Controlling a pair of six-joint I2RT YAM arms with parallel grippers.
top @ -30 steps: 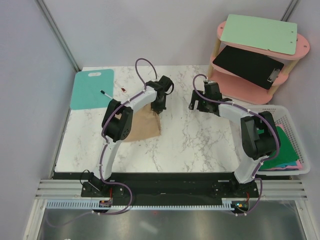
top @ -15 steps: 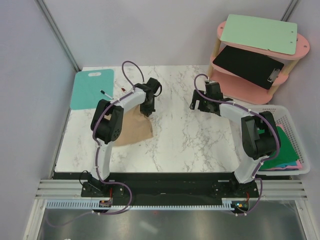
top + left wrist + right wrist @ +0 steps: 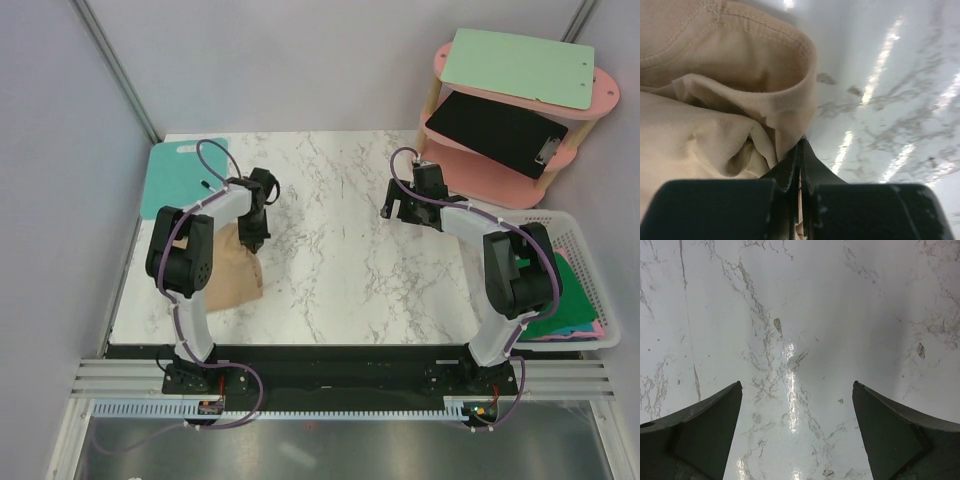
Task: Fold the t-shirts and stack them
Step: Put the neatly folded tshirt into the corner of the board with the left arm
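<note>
A folded tan t-shirt lies on the marble table at the left, partly under my left arm. My left gripper is shut on the shirt's right edge; in the left wrist view the jaws pinch the tan cloth, whose collar curls just above them. My right gripper is open and empty above bare marble at the far middle; the right wrist view shows its fingertips wide apart with only table between them. More shirts, green and blue, lie in the white basket.
A white basket stands at the table's right edge. A teal cutting board with a small tool lies at the far left. A pink shelf with clipboards stands at the far right.
My left gripper has dragged the tan shirt leftward and a little nearer, from the table's middle to its left side. My right arm has stayed put.
</note>
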